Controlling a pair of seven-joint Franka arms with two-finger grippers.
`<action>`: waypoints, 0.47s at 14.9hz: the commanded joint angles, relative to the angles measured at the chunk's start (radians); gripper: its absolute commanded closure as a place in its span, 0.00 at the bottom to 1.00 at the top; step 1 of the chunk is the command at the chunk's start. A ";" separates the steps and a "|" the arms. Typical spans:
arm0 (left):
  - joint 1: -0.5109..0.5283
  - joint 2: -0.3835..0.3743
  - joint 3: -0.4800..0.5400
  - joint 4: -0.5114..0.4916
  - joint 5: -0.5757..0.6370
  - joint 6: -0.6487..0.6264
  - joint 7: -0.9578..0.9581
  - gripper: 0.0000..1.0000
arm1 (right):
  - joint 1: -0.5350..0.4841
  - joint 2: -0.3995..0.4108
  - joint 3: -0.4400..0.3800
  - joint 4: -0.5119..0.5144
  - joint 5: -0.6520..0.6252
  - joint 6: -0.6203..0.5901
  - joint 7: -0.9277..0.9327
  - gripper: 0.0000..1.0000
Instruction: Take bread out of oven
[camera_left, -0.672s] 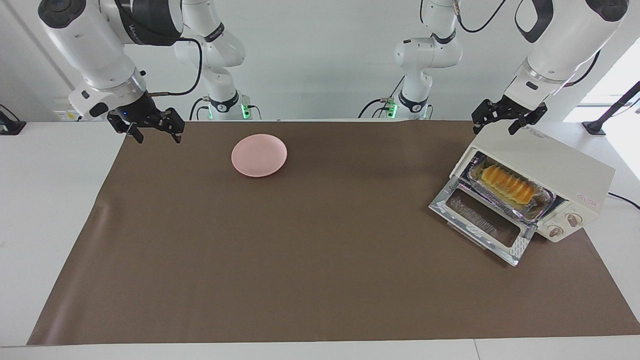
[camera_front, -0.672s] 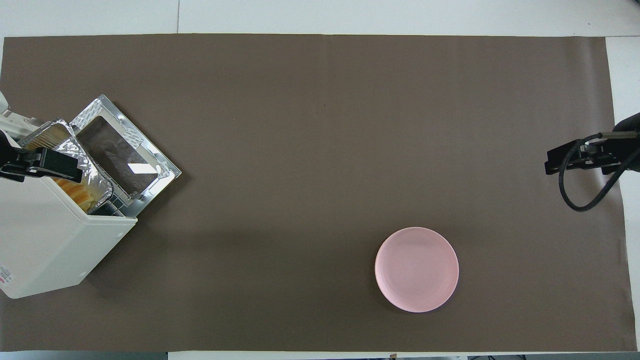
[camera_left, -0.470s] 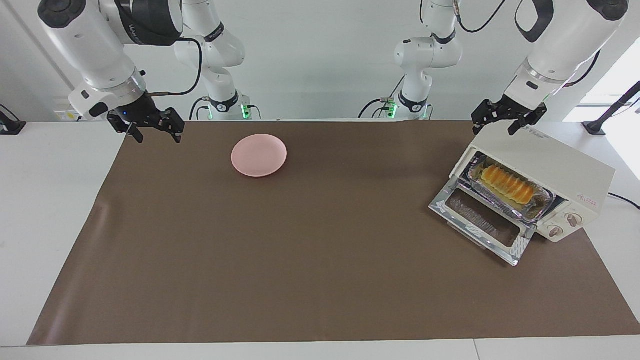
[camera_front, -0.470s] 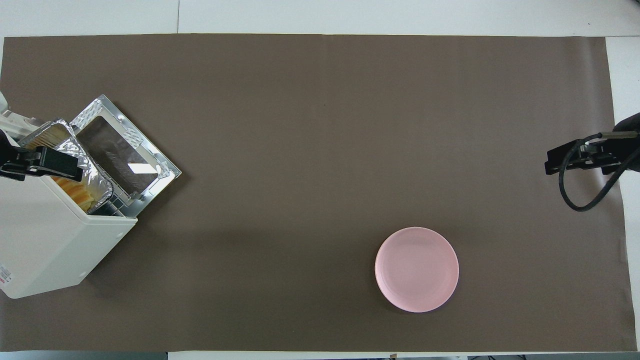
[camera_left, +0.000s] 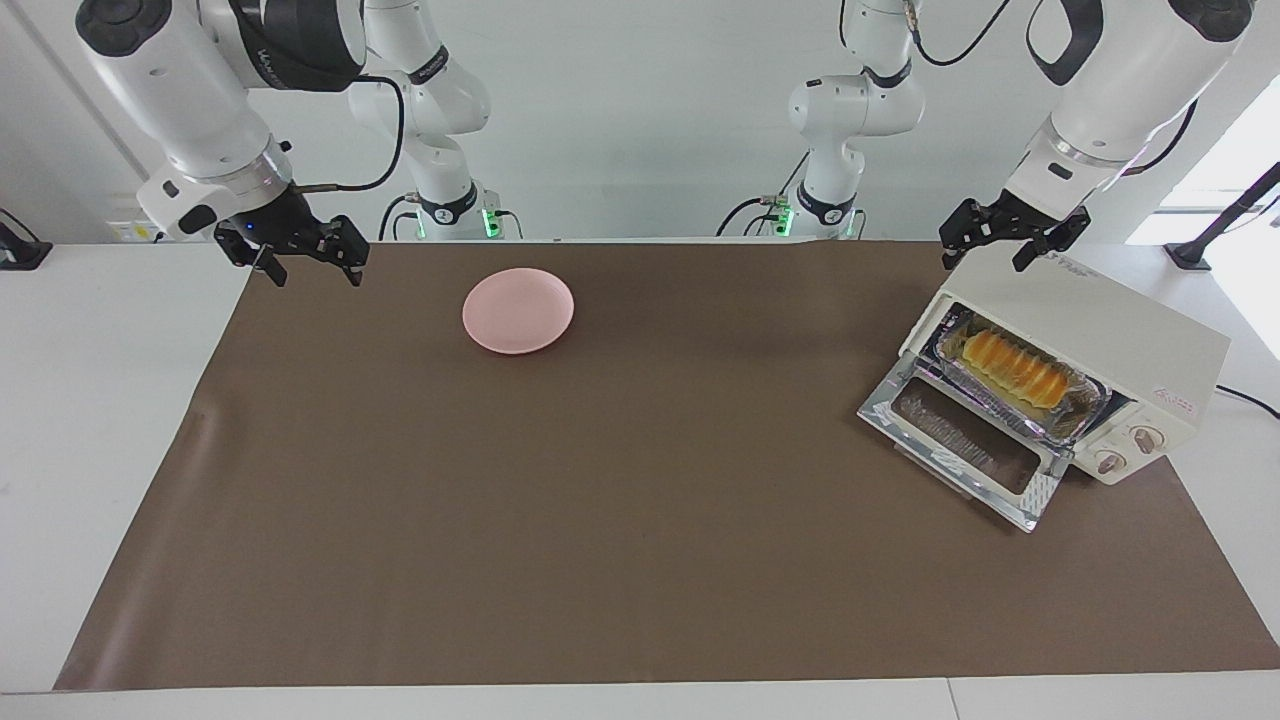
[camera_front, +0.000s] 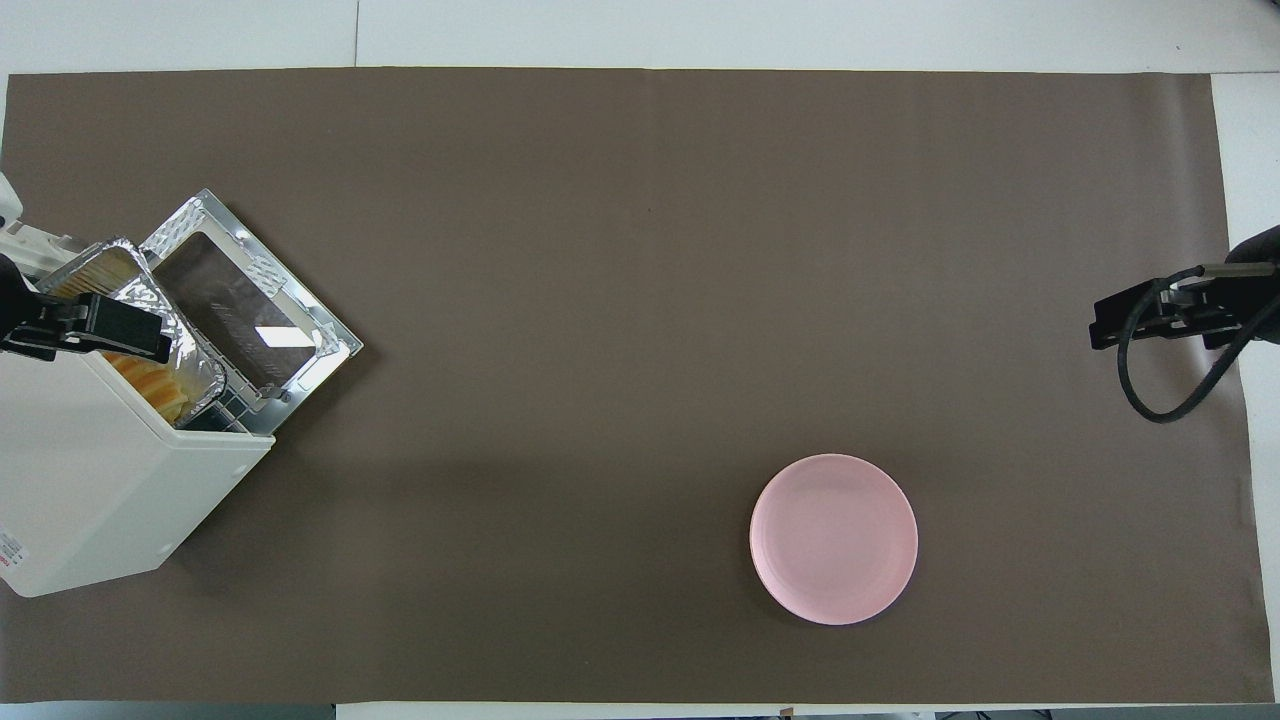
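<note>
**Left gripper hangs over the oven's top; the bread lies below it, inside the open mouth**

The left gripper (camera_left: 1012, 240) hovers over the front edge of the oven (camera_left: 1100, 335), its jaws spread and holding nothing. From there the bread (camera_left: 1012, 366) lies downward and a little toward the robots, under the oven's roof, so I judge the gripper cannot drop straight onto it; it has to come down at the oven's front and go in above the lowered door (camera_left: 965, 440). The loaf sits in a foil tray (camera_left: 1085, 412) on the rack, its long axis running across the oven's mouth, parallel to the door's hinge, with its ridges crosswise to that. A grip across the short width looks the natural one.

The right gripper (camera_left: 305, 250) waits, open and empty, over the mat's edge at the right arm's end of the table, well apart from the oven. The pink plate (camera_left: 518, 310) lies between, closer to that arm. The left arm is plainly the nearer one to the bread.
</note>
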 joint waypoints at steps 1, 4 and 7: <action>0.005 -0.003 0.002 0.000 -0.011 0.009 0.007 0.00 | -0.012 -0.006 0.012 -0.008 -0.013 -0.005 0.007 0.00; 0.014 -0.009 0.004 -0.001 -0.009 0.000 0.003 0.00 | -0.012 -0.006 0.012 -0.008 -0.013 -0.005 0.007 0.00; 0.000 0.005 0.002 0.002 0.056 0.056 -0.081 0.00 | -0.012 -0.006 0.012 -0.008 -0.015 -0.005 0.007 0.00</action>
